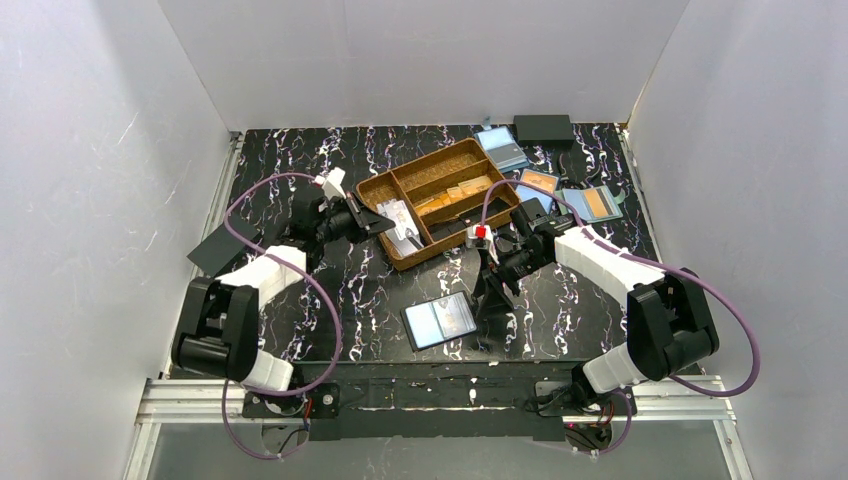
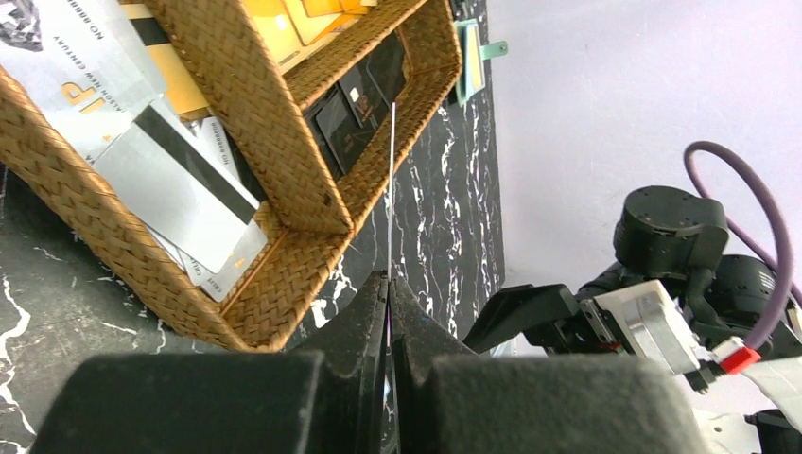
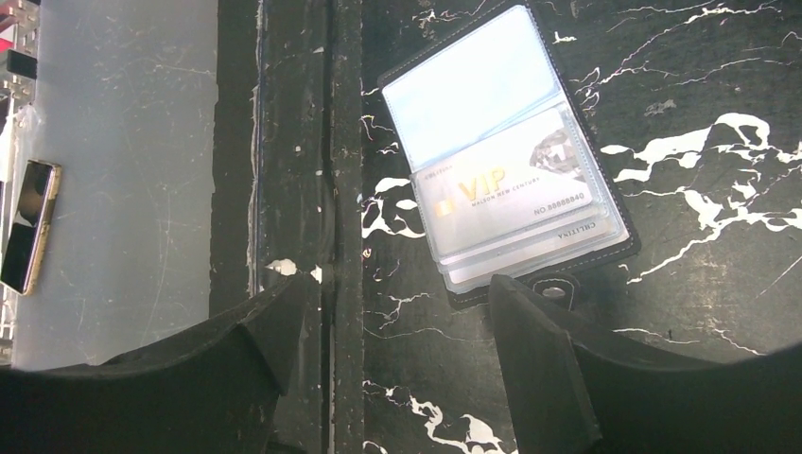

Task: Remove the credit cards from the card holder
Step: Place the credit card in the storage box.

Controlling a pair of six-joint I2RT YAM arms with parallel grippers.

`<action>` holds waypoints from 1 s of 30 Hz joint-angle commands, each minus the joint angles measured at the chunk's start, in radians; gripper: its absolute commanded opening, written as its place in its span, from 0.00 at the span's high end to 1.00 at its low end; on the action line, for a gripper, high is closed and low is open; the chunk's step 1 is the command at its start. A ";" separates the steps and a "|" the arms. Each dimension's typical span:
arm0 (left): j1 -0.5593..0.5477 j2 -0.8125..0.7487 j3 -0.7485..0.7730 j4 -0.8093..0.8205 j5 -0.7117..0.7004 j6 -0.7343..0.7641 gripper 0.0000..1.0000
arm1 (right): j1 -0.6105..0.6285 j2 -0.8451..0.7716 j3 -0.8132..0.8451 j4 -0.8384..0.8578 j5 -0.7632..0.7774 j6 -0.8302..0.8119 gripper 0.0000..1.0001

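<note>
the card holder (image 1: 440, 322) lies open and flat on the marbled table (image 1: 390, 285), near the front edge and between the two arm bases. in the right wrist view its clear sleeves hold credit cards (image 3: 506, 189) stacked in the half nearer the snap tab. the top one is pale with gold "vip" print. the other half shows only light blue lining.

the right gripper (image 3: 397, 331) hovers just above the holder with its jaws spread wide and nothing between them. one finger is over the snap-tab edge and the other over the table's front rail.

the left gripper (image 2: 388, 293) is pinched tight on a thin card (image 2: 391, 189), seen edge-on and upright over the wall of a woven basket (image 2: 284, 132). from above, this gripper sits at the basket's left end, well apart from the holder.

inside that end compartment lie pale cards (image 2: 180, 189), overlapping, one showing a dark stripe. orange cards (image 2: 284, 19) fill the next compartment.

behind the basket, at the back right of the table, are blue holders (image 1: 598, 204) showing orange cards.
</note>
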 commanded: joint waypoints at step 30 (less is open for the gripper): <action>0.020 0.392 0.533 -0.662 -0.169 0.200 0.98 | -0.014 -0.006 0.046 -0.043 -0.032 -0.040 0.19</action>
